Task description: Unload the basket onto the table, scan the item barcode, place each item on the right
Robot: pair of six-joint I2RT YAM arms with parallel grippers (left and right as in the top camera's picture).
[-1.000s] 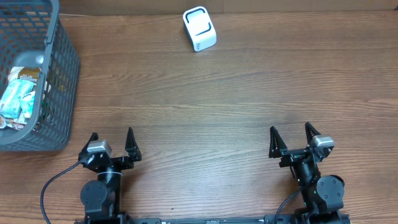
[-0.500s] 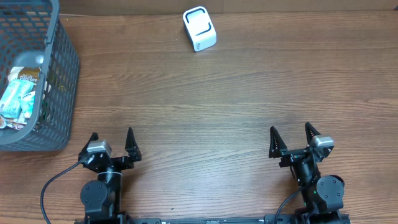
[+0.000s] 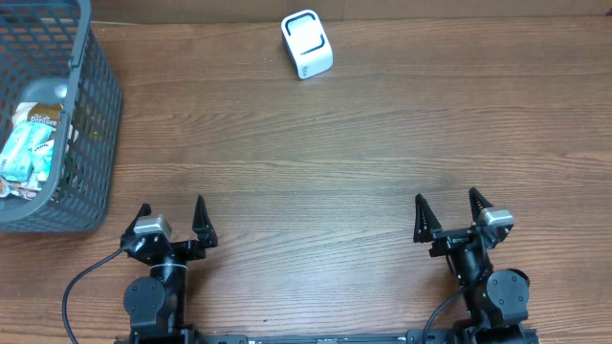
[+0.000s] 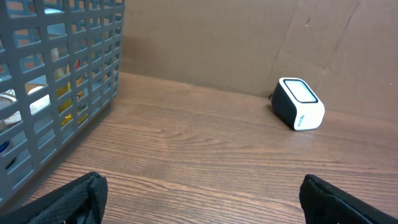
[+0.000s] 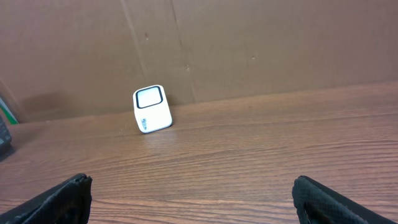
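Observation:
A small white barcode scanner with a dark-rimmed window stands at the back of the wooden table; it also shows in the left wrist view and the right wrist view. Packaged items lie inside a grey mesh basket at the far left, partly hidden by its walls. My left gripper rests open near the front edge with nothing between its fingers. My right gripper is likewise open and empty at the front right. Both are far from the scanner.
A brown cardboard wall closes off the back of the table behind the scanner. The basket wall fills the left side of the left wrist view. Bare wood lies between the grippers and the scanner.

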